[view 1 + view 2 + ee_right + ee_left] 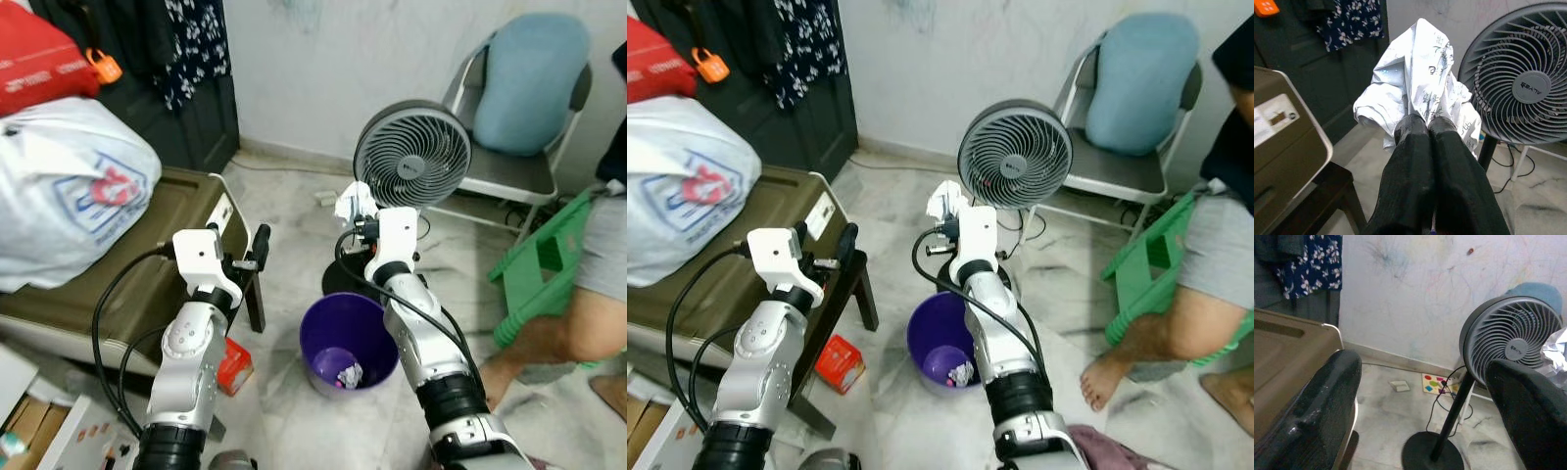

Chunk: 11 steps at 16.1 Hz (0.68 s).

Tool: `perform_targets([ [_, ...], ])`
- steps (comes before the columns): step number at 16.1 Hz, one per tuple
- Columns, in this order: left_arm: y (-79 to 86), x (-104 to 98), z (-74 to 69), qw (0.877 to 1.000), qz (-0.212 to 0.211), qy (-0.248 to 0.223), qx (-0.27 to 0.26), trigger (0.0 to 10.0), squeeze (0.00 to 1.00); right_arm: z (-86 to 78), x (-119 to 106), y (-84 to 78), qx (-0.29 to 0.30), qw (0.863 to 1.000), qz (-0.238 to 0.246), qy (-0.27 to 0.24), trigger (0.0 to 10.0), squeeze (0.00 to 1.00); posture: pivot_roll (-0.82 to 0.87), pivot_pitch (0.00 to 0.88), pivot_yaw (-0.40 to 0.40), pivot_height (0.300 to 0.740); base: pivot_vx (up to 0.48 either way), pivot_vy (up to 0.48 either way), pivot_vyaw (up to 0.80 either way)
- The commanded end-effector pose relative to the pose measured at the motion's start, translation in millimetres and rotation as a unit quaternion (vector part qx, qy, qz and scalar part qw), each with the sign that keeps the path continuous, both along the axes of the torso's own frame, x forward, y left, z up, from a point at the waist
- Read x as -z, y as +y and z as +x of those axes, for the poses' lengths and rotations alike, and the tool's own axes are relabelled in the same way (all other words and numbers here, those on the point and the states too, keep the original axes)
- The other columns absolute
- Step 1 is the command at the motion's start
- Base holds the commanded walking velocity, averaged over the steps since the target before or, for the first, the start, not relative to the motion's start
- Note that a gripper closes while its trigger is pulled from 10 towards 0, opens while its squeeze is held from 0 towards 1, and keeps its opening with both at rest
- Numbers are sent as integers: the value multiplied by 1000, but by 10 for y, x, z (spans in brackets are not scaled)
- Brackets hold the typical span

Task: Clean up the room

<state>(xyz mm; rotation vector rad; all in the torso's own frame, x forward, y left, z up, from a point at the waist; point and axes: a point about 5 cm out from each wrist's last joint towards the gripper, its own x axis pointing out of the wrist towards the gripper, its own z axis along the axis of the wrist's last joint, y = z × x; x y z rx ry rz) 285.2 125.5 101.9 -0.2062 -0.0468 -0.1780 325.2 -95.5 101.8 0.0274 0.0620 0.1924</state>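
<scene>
Holding crumpled paper [1420, 83] pinched in my right gripper [1427, 125] above the purple bin [318, 333], some trash [349, 374] was already inside; my left gripper [257, 250] stood open, empty.

I'm looking at a lived-in home room: scribbled wall [1415, 293], standing fan [411, 154] at centre, folding chair [519, 166] upper right, hanging clothes [191, 44] upper left.

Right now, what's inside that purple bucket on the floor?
The purple bucket holds a crumpled scrap of paper at the bottom. The right arm hides part of its rim and inside, so anything there can't be seen.
</scene>
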Motion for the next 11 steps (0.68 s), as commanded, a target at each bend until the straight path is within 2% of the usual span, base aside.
perform_targets([
  [1,-16,-26,9,1000,1,-4,3,10000,0,23,-25,-5,-1,1000,-2,-5,10000,0,69,0,-24,740,375,0,0],
  [6,-13,-25,14,1000,3,-3,2,10000,0,25,-27,3,-2,1000,0,-5,10000,0,69,0,-24,740,368,0,0],
  [11,3,-13,1,1000,10,-2,-8,10000,0,15,29,-6,5,1000,-9,8,10000,0,75,0,-26,740,0,0,0],
])
